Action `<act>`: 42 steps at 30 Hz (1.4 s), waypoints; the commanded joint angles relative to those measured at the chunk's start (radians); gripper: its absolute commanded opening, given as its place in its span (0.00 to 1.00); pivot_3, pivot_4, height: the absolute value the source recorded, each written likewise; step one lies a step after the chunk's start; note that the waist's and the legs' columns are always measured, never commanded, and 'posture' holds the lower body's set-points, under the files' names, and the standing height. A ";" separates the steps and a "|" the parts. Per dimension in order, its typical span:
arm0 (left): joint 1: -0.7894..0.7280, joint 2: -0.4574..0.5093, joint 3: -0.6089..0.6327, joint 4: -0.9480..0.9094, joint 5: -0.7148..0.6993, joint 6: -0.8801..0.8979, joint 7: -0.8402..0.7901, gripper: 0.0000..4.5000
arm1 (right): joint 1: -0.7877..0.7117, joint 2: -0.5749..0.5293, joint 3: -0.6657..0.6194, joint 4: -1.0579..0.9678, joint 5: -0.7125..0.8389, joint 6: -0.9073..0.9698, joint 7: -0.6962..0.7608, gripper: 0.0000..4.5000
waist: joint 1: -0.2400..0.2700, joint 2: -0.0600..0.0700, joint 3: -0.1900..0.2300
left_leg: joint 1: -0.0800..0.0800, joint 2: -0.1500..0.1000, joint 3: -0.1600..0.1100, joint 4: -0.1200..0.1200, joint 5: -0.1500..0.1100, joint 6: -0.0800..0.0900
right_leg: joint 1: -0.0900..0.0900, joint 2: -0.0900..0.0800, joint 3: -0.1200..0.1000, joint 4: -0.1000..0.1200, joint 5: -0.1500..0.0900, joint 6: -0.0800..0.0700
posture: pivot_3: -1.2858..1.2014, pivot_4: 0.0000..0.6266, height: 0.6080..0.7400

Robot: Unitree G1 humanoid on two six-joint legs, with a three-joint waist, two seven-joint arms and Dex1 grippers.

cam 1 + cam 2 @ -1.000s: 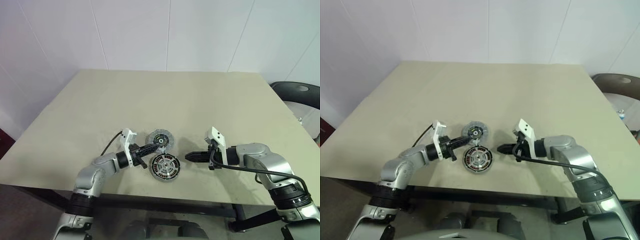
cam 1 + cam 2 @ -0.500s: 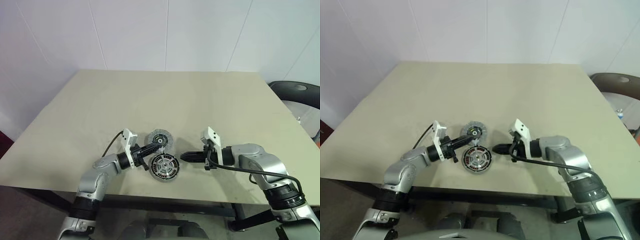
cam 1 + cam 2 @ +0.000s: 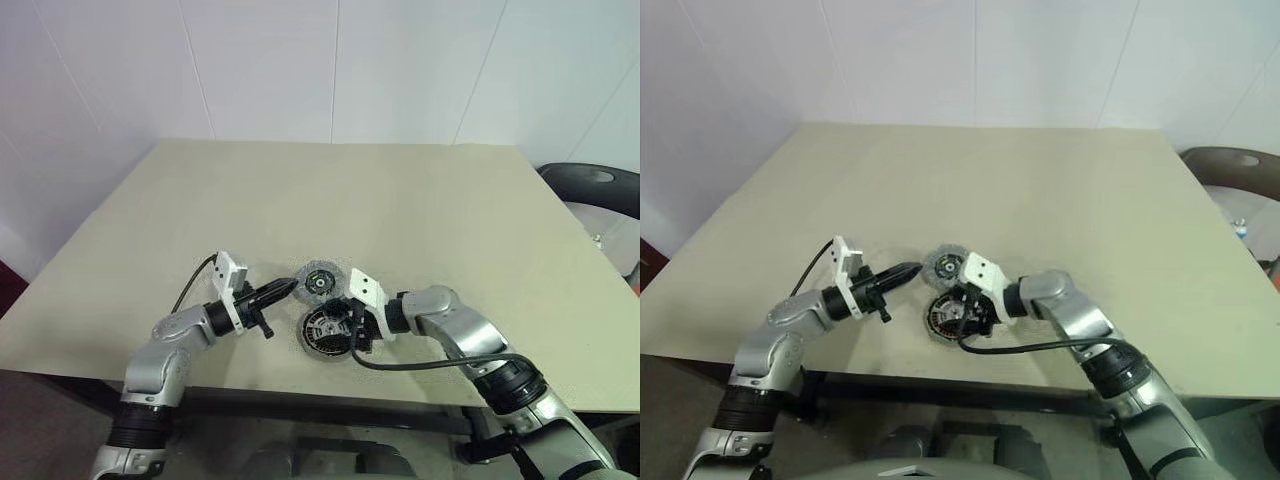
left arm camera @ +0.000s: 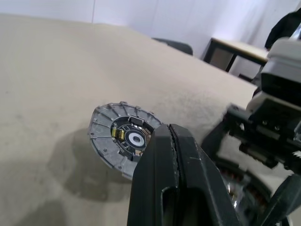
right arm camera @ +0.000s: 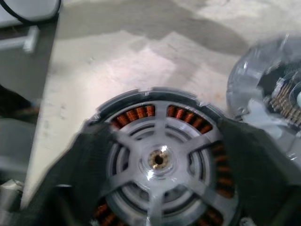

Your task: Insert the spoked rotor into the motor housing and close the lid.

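Rotor seated in housing, right gripper astride it, lid lying beside

Arm pose: the right arm reaches in from the right side of the table [image 3: 450, 200], forearm bent inward across the front edge, wrist angled downward and toward the robot's left. The right gripper [image 5: 157, 155] stands over the motor housing [image 3: 329, 332] with its two black fingers [image 5: 89, 160] spread wide, one on each side of the housing's rim. Whether the pads touch the rim cannot be told.

The left arm comes in from the left, forearm roughly level, pointing forward and to the right. The left gripper [image 3: 280, 292] has its fingers pressed together with nothing between them. Its tip lies just beside the lid [image 3: 319, 282], on the lid's left, apart from it.

Task parts: the motor housing sits near the table's front edge, open face up, axis vertical. Copper-coloured windings show around its inner ring in the right wrist view. The spoked rotor [image 5: 159, 162] lies inside the housing, flat, silver spokes radiating from a brass-coloured centre hole, its axis in line with the housing's.

The lid lies on the table just behind the housing, toward the far side. In the left wrist view it rests slightly tilted, the face with the dark centre and a pale hub upward.
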 commanded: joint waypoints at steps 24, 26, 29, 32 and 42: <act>-0.007 0.019 0.005 0.075 0.053 -0.134 -0.045 0.00 | -0.005 -0.024 -0.070 0.046 0.022 -0.004 0.079 0.00 | 0.000 0.001 0.001 | 0.007 0.000 0.000 -0.002 0.000 0.000 | 0.007 0.000 0.000 -0.002 0.000 0.000 | 0.52 0.00 1.00; -0.002 0.019 0.003 0.102 0.063 -0.159 -0.057 0.00 | -0.007 -0.021 -0.073 0.047 0.017 -0.006 0.075 0.00 | 0.001 0.001 0.001 | 0.007 0.000 0.000 -0.002 0.000 0.000 | 0.007 0.000 0.000 -0.002 0.000 0.000 | 0.52 0.00 1.00; 0.001 0.017 0.003 0.127 0.068 -0.184 -0.069 0.00 | -0.010 -0.034 -0.062 0.055 -0.004 -0.009 0.077 0.00 | 0.001 0.001 0.001 | 0.007 0.000 0.000 -0.002 0.000 0.000 | 0.007 0.000 0.000 -0.002 0.000 0.000 | 0.52 0.00 1.00; 0.000 0.014 0.002 0.138 0.074 -0.197 -0.073 0.00 | -0.001 -0.083 0.000 0.064 -0.073 -0.027 0.099 0.00 | 0.001 0.001 0.001 | 0.007 0.000 0.000 -0.002 0.000 0.000 | 0.007 0.000 0.000 -0.002 0.000 0.000 | 0.52 0.00 1.00; 0.002 0.007 -0.007 0.115 0.083 -0.193 -0.070 0.00 | 0.002 -0.034 -0.082 0.029 0.010 -0.003 0.087 0.00 | 0.002 0.000 0.000 | 0.008 0.000 0.000 -0.002 0.000 0.000 | 0.008 -0.001 0.000 -0.002 0.000 -0.001 | 0.52 0.00 1.00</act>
